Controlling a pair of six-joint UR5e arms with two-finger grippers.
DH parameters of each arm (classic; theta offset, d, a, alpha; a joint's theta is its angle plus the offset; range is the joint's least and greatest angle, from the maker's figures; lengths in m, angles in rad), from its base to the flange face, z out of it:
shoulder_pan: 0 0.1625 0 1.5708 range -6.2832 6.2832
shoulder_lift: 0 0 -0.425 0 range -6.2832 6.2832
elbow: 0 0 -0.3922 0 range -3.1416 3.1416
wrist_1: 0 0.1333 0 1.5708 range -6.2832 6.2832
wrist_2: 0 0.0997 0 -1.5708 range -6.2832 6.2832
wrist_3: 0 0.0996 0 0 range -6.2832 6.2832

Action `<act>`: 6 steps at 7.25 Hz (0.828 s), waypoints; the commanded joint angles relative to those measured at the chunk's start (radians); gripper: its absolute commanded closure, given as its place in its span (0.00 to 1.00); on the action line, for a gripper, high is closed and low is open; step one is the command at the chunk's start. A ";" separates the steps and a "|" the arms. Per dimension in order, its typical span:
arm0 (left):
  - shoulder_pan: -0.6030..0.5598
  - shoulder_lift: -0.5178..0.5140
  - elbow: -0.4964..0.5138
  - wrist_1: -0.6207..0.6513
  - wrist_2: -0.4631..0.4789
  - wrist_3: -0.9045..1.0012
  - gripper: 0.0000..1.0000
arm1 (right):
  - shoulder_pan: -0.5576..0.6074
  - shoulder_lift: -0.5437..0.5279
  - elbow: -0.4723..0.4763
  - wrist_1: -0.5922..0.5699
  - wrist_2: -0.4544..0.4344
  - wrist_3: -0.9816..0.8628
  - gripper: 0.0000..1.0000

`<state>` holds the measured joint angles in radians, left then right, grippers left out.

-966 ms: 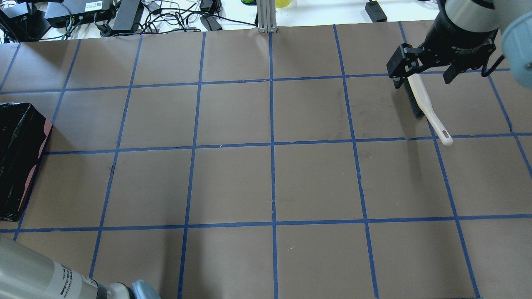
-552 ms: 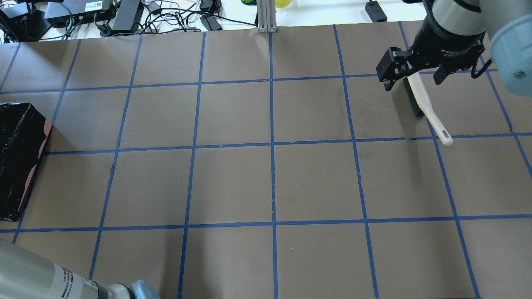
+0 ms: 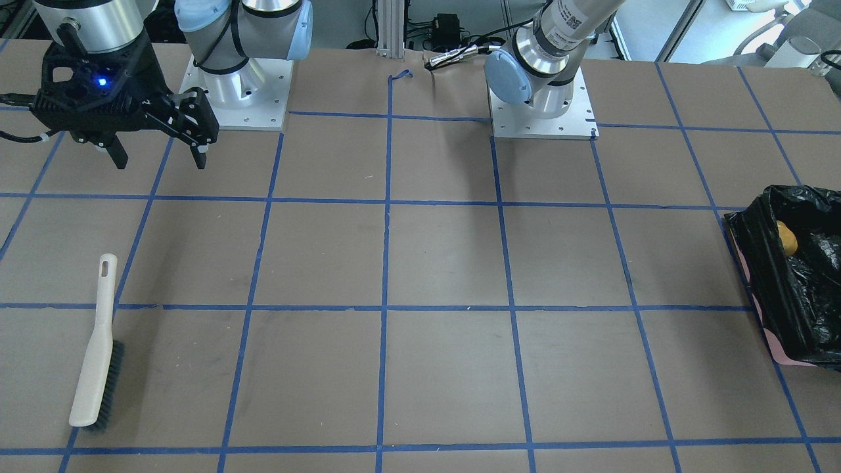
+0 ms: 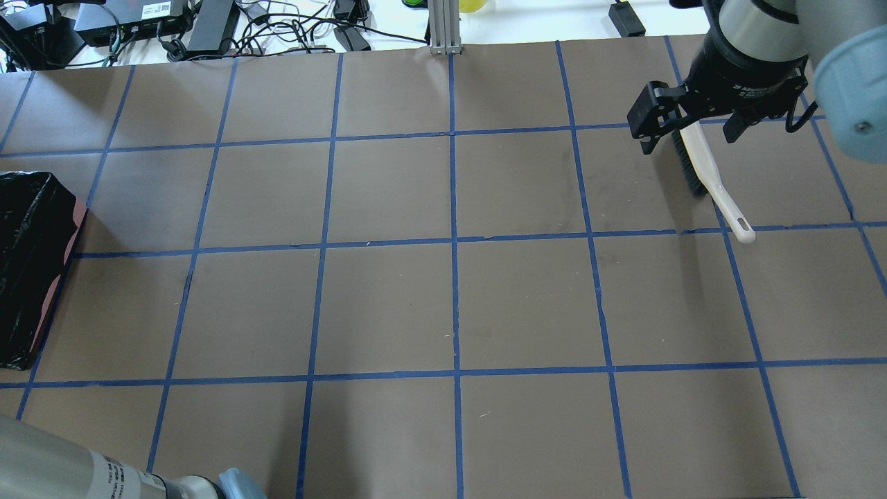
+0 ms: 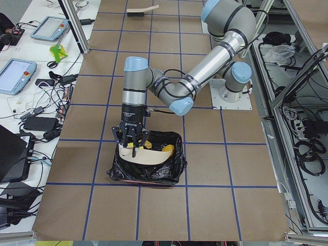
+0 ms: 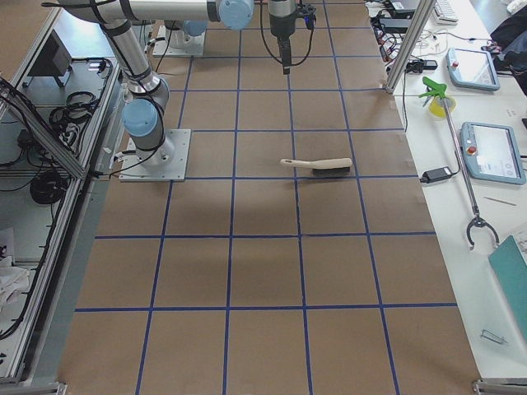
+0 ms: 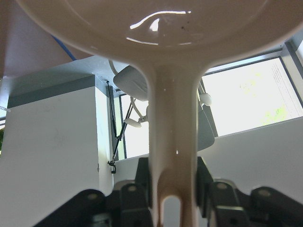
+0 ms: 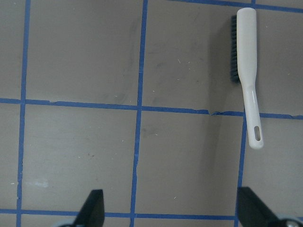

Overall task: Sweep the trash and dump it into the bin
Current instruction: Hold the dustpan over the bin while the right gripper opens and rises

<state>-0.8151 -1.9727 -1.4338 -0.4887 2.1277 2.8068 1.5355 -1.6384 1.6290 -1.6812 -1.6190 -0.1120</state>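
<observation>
Brown gridded paper is covering the table (image 4: 388, 305) as your left gripper (image 5: 132, 142) is clamping the dustpan (image 5: 141, 157) handle-up over the bin (image 5: 173, 166), trash (image 3: 786, 238) already lying inside, so be tilting steeply, while your right gripper (image 3: 159, 155) is hanging open, empty.

Brush (image 3: 96, 348) flat on table (image 3: 447, 263); dustpan (image 5: 141, 155) aloft.

1. Bin (image 3: 755, 263): cut off by the front view's right edge. Potato-like lump (image 3: 786, 240) half sunk in the bag folds.
2. Brush (image 4: 714, 187): bristle end hidden under right gripper (image 4: 689, 138), overhead view.
3. Dustpan (image 7: 173, 118): pan cropped at the wrist view's top.
</observation>
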 commanded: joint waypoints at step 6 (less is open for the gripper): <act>-0.001 0.061 -0.186 0.283 0.003 0.002 1.00 | 0.000 -0.001 0.000 -0.002 -0.002 0.002 0.00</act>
<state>-0.8161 -1.9173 -1.6125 -0.2122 2.1290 2.8086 1.5355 -1.6391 1.6291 -1.6819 -1.6214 -0.1107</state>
